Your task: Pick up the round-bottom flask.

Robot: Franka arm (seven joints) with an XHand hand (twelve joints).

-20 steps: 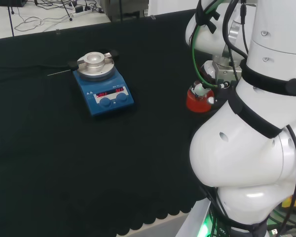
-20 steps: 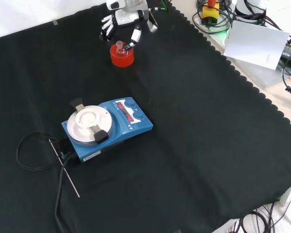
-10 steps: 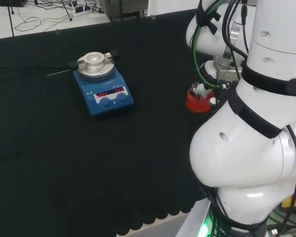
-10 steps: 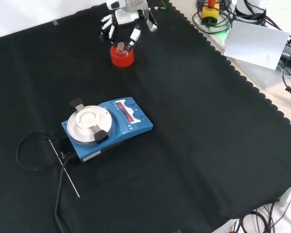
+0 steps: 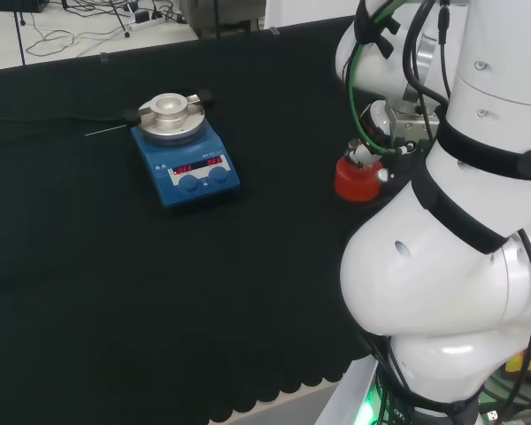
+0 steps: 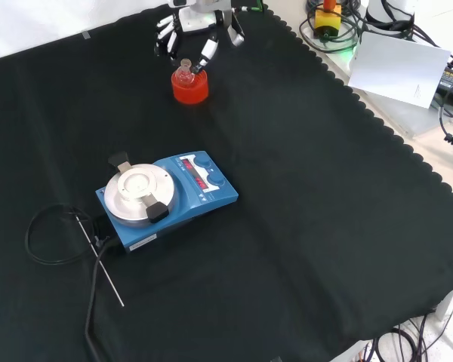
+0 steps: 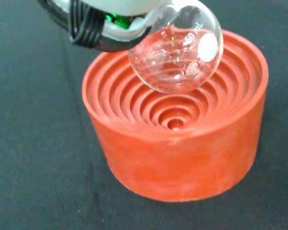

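Gripping: robot hand (image 6: 198,23) pinches round-bottom flask (image 7: 175,51) | clear glass bulb, above red ribbed stand (image 7: 177,139)

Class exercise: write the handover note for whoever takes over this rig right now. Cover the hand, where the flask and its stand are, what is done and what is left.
Hand: shut on the round-bottom flask, above the red ribbed stand.
Flask: the wrist view shows its bulb clear of the stand's ribbed hollow, so it is lifted off.
Stand: on the black cloth, beyond the blue hotplate in the front view.
Done: grasp and lift-off.
Left: probably raise the flask well clear of the stand and hold it steady.
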